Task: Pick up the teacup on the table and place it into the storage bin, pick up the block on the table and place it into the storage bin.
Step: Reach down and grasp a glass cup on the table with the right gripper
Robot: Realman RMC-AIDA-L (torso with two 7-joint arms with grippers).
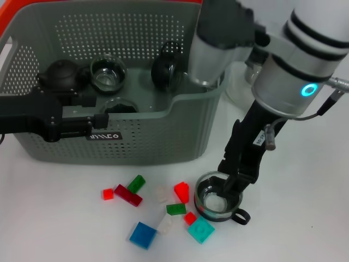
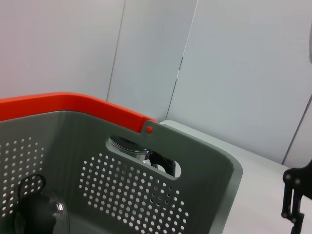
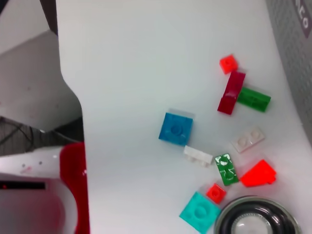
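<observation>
The teacup, a clear glass cup with a dark rim and a small black handle, stands on the white table right of the blocks; in the right wrist view the teacup lies beside them. My right gripper hovers above its rim. Several small coloured blocks lie in front of the storage bin, among them a blue block, a teal one and a red one. The grey perforated storage bin has an orange handle. My left gripper rests at its front wall.
Inside the bin sit a black teapot, a glass cup and a dark rounded piece. A clear glass vessel stands behind the bin's right corner. In the right wrist view the table edge runs near the blocks.
</observation>
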